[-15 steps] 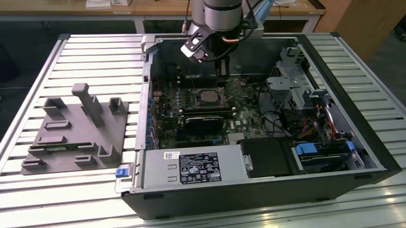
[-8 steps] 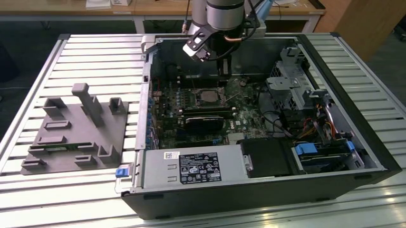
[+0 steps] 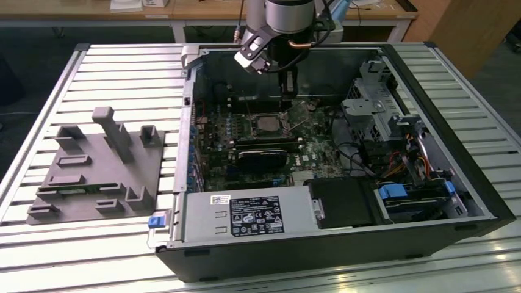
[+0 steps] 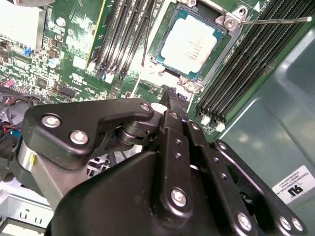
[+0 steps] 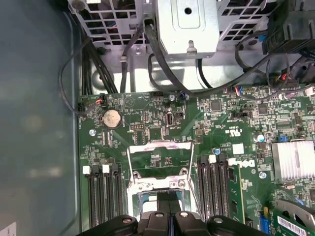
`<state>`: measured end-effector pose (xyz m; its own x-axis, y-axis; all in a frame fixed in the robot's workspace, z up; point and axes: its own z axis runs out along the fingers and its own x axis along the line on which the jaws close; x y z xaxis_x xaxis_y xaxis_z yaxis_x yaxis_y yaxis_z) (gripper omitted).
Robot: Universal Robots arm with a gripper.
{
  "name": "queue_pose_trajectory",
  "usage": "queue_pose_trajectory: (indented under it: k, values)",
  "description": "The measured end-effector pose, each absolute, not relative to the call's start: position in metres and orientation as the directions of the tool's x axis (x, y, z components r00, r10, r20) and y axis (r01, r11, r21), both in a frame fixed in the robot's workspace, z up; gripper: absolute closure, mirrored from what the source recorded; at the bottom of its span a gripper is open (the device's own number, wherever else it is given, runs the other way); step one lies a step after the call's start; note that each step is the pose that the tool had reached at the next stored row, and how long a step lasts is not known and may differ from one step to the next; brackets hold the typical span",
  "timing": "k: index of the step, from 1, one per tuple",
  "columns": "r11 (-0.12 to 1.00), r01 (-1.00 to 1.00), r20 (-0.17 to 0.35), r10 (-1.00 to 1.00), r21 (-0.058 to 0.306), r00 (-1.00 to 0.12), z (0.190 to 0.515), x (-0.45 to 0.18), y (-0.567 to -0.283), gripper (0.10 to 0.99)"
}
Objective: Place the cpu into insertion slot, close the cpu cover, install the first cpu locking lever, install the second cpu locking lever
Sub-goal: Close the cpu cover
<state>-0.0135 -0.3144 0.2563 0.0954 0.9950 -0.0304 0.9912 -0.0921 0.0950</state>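
The cpu (image 4: 189, 42) lies flat in its socket on the green motherboard with its pale metal face uncovered; the exterior view shows the cpu (image 3: 265, 124) at the board's centre. The cpu cover (image 5: 158, 185), a silvery frame, is swung back off the socket, and green board shows through its opening. A thin wire locking lever (image 4: 275, 20) sticks out past the socket corner. My gripper (image 4: 173, 96) is shut with nothing in it, its tip just above the socket's edge bracket (image 4: 190, 84). In the exterior view the gripper (image 3: 286, 101) points down just behind the socket.
Black memory slots (image 4: 123, 34) flank the socket on both sides. A metal drive cage (image 5: 187, 24) with cables hangs beyond the board. The power supply (image 3: 244, 215) fills the case front. A grey fixture (image 3: 97, 165) sits on the table at the exterior view's left.
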Motion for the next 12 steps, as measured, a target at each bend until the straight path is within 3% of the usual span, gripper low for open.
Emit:
queue_pose_trajectory:
  k: [12]
  values:
    - [-0.092,0.991,-0.031,0.995,0.095,0.095,0.257,0.009,-0.314,0.98]
